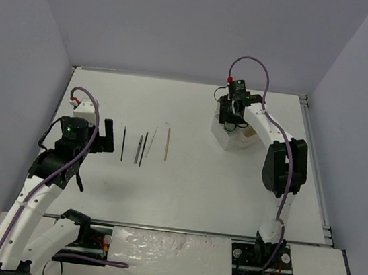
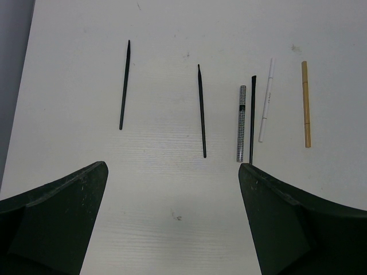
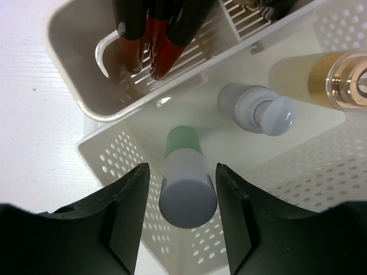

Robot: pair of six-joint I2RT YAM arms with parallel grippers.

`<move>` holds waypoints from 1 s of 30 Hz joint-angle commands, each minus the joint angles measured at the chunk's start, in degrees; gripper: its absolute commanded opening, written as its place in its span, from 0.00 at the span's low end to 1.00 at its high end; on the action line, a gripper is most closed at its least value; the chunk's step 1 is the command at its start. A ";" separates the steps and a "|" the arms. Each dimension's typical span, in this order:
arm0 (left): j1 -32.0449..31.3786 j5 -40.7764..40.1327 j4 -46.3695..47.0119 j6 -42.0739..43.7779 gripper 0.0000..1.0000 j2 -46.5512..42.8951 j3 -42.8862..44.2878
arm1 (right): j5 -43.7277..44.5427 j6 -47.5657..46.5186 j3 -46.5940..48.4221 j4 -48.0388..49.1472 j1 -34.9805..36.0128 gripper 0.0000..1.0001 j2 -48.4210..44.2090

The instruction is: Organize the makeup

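Several thin makeup sticks lie side by side on the table: two black ones [image 2: 124,85] [image 2: 202,112], a checkered silver pen [image 2: 241,123], a black pencil [image 2: 252,117], a white pencil [image 2: 266,100] and a tan pencil [image 2: 306,103]. My left gripper [image 2: 172,212] hovers open just short of them, at the left of the top view [image 1: 108,134]. My right gripper [image 3: 182,212] reaches down into the white box [image 3: 114,154]. Its jaws flank an upright green bottle with a grey cap [image 3: 186,180], with a small gap on each side.
In the same compartment stand a grey bottle [image 3: 258,109] and an amber bottle [image 3: 321,74]. A rounded inner bin [image 3: 86,34] holds black and red tubes [image 3: 155,40]. The box [image 1: 234,141] sits at the far right of the table, near the back wall.
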 commanded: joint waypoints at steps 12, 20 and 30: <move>0.43 4.22 2.74 -0.59 0.97 3.47 1.12 | 2.09 -0.95 -0.30 -1.09 0.46 0.83 -24.12; 0.47 5.27 2.05 -0.86 0.97 6.67 1.64 | 4.58 -1.18 -8.42 -0.75 0.46 0.98 -39.37; 7.19 7.57 3.00 -2.48 0.97 16.08 3.31 | 2.19 -0.82 -25.10 4.58 0.46 1.00 -61.17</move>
